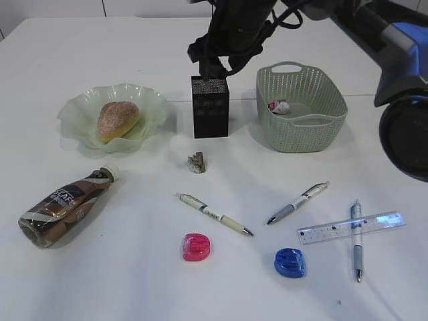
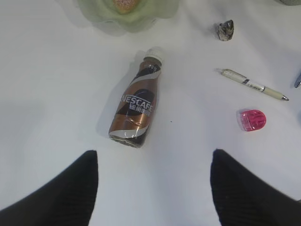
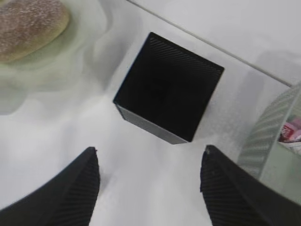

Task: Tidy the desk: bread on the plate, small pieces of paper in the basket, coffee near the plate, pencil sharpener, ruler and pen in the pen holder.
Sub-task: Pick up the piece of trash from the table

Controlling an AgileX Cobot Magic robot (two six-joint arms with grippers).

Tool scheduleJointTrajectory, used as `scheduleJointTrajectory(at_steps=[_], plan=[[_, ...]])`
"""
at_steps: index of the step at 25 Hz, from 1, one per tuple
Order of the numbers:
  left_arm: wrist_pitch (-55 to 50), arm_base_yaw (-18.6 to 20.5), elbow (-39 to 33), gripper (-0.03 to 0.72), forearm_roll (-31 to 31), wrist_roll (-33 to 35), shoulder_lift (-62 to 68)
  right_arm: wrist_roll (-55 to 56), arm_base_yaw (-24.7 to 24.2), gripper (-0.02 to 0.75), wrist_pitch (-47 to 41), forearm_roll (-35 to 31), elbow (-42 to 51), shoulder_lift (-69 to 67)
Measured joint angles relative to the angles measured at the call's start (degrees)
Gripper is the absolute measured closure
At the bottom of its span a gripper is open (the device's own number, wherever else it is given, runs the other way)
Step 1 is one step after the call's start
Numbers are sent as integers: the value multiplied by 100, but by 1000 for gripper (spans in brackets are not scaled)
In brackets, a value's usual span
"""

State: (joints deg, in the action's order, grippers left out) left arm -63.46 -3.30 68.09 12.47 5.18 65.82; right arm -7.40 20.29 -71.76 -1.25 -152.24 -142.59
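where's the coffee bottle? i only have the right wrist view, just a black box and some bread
Observer: The coffee lies on its side on the desk, in front of the plate, cap pointing toward it.
Operator: is the left arm on it
Observer: No. The left gripper hangs short of the bottle, jaws open and empty.
Operator: anything in the basket yet
Observer: One crumpled paper piece is inside the basket. Another scrap sits on the desk in front of the pen holder.
Operator: pens put away?
Observer: Not visibly. Three pens lie on the desk, one crossing the ruler, plus a pink sharpener and a blue one.
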Motion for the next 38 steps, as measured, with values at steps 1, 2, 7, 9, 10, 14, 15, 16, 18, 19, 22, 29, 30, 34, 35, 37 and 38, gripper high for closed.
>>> scheduleJointTrajectory(at_steps=[1,2,7,9,10,14,15,16,18,19,22,29,30,34,35,37,38], plan=[[0,0,0,162,0,0,0,-13,139,209,0,0,0,0],[0,0,0,162,0,0,0,-13,139,209,0,0,0,0],[0,0,0,162,0,0,0,-13,363,209,0,-38,0,0],[0,0,0,162,9,0,0,-13,382,209,-11,-75,59,37],[0,0,0,162,9,0,0,-13,385,209,-11,-88,143,87],[0,0,0,162,9,0,0,-13,385,209,-11,-101,597,334],[0,0,0,162,9,0,0,-13,385,209,-11,-101,673,379],[0,0,0,162,9,0,0,-13,385,209,-11,-140,912,517],[0,0,0,162,9,0,0,-13,385,209,-11,-205,1252,697],[0,0,0,162,9,0,0,-13,388,209,-11,-215,1370,753],[0,0,0,162,9,0,0,-42,422,209,-11,-275,1819,905],[0,0,0,162,9,0,0,-399,470,209,-1,-536,2061,942],[0,0,0,162,9,0,0,-514,470,209,0,-658,2061,942],[0,0,0,162,9,0,0,-699,573,209,11,-853,2061,942],[0,0,0,162,9,0,0,-704,585,209,11,-853,2061,942],[0,0,0,162,9,0,0,-736,695,209,11,-846,2070,942],[0,0,0,162,9,0,0,-736,749,209,11,-792,2070,942]])
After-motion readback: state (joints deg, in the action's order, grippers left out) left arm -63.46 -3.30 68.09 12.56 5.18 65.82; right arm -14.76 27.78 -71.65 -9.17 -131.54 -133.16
